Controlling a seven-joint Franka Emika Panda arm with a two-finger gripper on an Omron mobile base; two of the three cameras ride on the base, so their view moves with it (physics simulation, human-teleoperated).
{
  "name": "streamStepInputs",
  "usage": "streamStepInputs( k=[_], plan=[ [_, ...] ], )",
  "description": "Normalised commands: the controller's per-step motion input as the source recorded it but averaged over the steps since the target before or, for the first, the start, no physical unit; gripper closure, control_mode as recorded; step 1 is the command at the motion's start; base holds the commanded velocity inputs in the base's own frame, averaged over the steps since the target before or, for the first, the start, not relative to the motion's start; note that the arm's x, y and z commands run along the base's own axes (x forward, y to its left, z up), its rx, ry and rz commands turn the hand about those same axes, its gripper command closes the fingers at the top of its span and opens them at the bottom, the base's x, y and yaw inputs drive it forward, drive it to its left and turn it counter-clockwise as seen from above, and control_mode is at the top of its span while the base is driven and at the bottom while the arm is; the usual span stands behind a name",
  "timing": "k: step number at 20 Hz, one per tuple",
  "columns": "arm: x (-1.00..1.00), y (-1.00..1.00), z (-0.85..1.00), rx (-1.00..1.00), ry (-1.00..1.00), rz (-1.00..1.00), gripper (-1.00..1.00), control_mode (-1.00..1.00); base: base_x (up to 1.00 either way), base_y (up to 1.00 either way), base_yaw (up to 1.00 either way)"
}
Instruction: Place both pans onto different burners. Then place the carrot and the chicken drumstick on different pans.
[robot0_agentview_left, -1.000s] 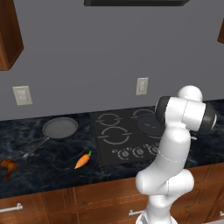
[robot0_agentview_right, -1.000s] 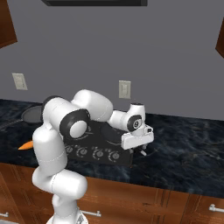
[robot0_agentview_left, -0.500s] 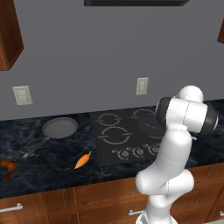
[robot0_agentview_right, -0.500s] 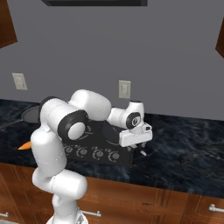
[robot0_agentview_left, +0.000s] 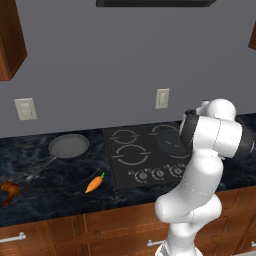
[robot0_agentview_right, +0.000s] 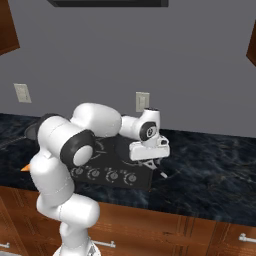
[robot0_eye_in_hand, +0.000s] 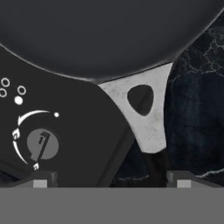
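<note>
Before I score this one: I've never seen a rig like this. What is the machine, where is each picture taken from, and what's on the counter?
It is a rendered kitchen. The machine is a white robot arm on a base that can drive, ending in a two-finger claw.

Two pictures come from cameras on the base, behind the arm to its left and right. The third looks along the claw itself.

On the dark counter sits a black cooktop. To its left lie a frying pan, an orange carrot and a brown chicken drumstick.

The hand view looks closely at a second pan on the cooktop, its pale handle bracket and a knob.

The claw is open and holds nothing; that pan's handle runs between its fingertips.
</note>
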Motion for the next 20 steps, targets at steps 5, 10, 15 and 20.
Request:
streamStepInputs(
  k=[5,10,15,20],
  plan=[
    [0.00,0.60,0.19,0.00,-0.05,-0.26,-1.00,-1.00,0.00,0.00,0.00],
    [-0.01,0.90,0.06,-0.04,-0.10,-0.25,-1.00,-1.00,0.00,0.00,0.00],
    [-0.02,0.93,0.02,-0.05,-0.09,-0.24,-1.00,-1.00,0.00,0.00,0.00],
    [0.06,0.95,0.00,-0.07,-0.05,-0.18,-1.00,-1.00,0.00,0.00,0.00]
  ],
)
